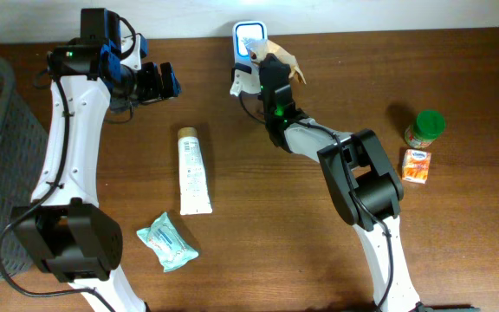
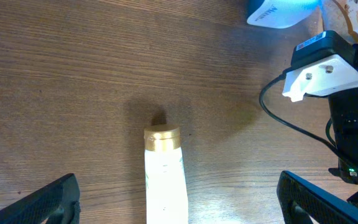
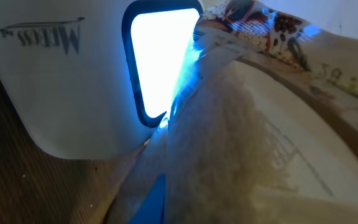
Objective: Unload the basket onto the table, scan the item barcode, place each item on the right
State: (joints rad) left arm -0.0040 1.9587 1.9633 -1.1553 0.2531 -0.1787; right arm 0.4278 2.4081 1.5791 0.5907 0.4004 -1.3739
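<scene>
To scan well, I judged I needed the packet [image 3: 247, 143] turned so its barcode lay flat toward the lit window of the scanner [image 3: 73, 93], close and steady; I could not see the barcode itself. My left hand [image 1: 165, 81] hung spread wide and empty above the tube [image 1: 194, 172] lying on the surface [image 1: 258, 243]. My right hand [image 1: 269, 62] was pinched shut on the packet, right against the scanner at the far edge.
</scene>
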